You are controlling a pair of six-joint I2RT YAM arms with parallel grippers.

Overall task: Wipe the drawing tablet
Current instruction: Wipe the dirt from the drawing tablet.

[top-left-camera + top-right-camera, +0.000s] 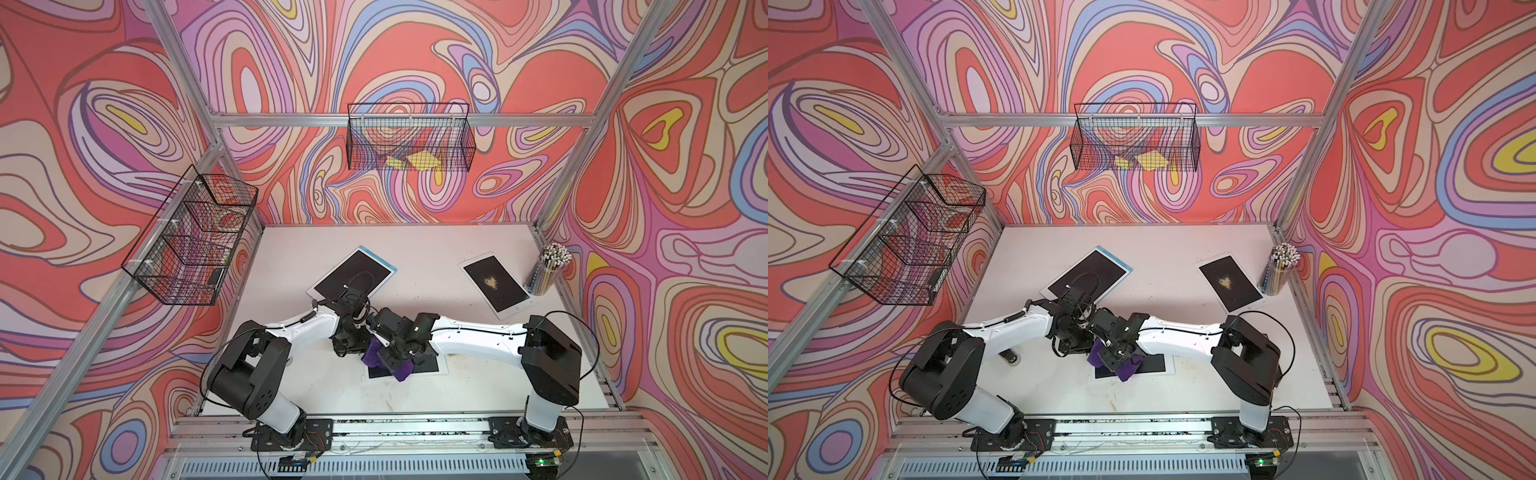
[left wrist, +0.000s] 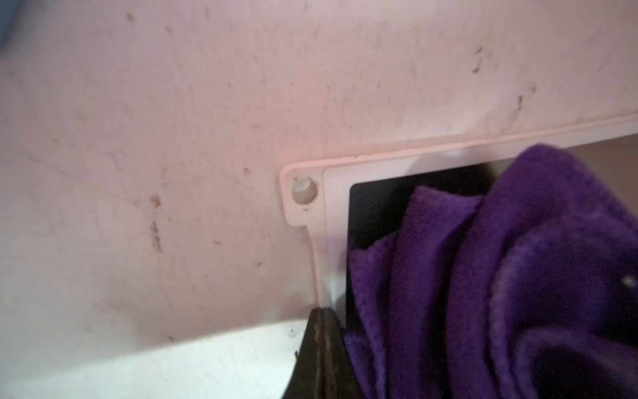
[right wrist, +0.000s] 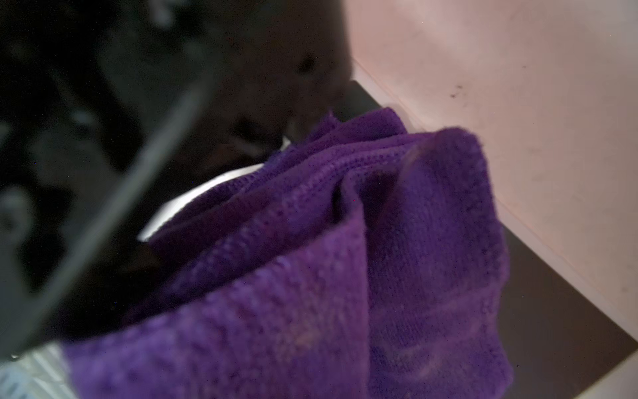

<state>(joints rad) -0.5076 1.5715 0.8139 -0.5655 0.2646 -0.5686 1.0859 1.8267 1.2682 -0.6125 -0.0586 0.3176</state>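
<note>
Up back, basket (image 1: 365,137) holds yellow pieces (image 1: 419,160) (perhaps paper); left gripper (image 2: 321,314) closed, right gripper (image 1: 390,361) pinching cloth (image 3: 310,276).

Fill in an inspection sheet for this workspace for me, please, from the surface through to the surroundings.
Surface: white table, scuffed and stained.
Job's things: purple cloth bunched on the near drawing tablet.
Clutter: dark tablet; smudged tablet with a yellowish patch; pencil cup.
Grippers: left gripper shut, tips at the near tablet's frame beside the cloth; right gripper shut on the cloth.
Cables: black cables loop off both arms; one shows over the dark tablet.
Surroundings: swirl-patterned walls; aluminium frame; back wire basket holding yellow pieces; left wire basket.
</note>
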